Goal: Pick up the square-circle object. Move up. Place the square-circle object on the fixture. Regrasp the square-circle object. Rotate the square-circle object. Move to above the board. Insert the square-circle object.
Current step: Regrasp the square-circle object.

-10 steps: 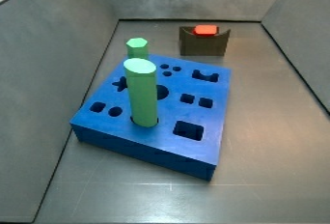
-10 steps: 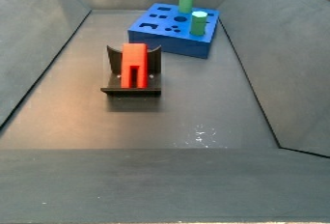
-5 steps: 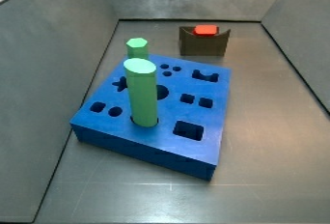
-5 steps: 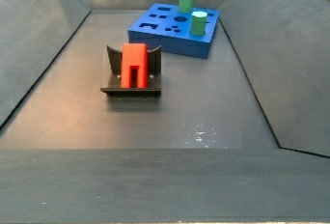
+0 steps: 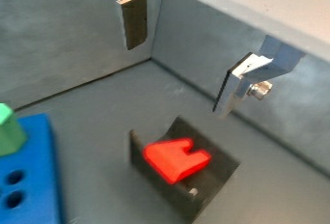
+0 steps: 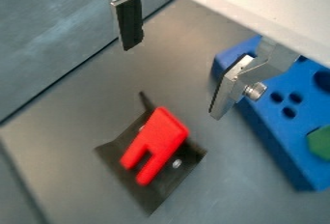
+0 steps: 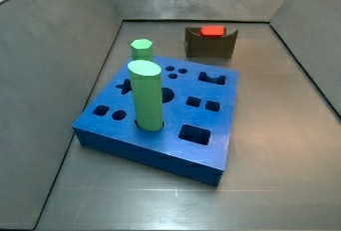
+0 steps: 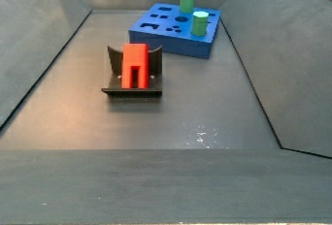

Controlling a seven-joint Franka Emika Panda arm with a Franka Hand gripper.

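Note:
The red square-circle object (image 8: pixel 135 62) (image 7: pixel 210 31) lies in the notch of the dark fixture (image 8: pixel 130 91), two-pronged end toward the near side; it also shows in the side view from beyond the board. In both wrist views my gripper (image 5: pixel 184 52) (image 6: pixel 178 54) hangs open well above it, with nothing between its fingers. Below the gripper I see the object (image 5: pixel 175 158) (image 6: pixel 154 143) on the fixture (image 5: pixel 219 172) (image 6: pixel 114 145). The blue board (image 7: pixel 173 115) (image 8: pixel 169 37) lies apart from the fixture.
Two green cylinders stand in the board, a tall one (image 7: pixel 146 96) and a shorter one (image 7: pixel 142 49). Grey sloping walls (image 8: pixel 39 64) enclose the floor on all sides. A board corner (image 6: pixel 290 122) lies close beside the fixture.

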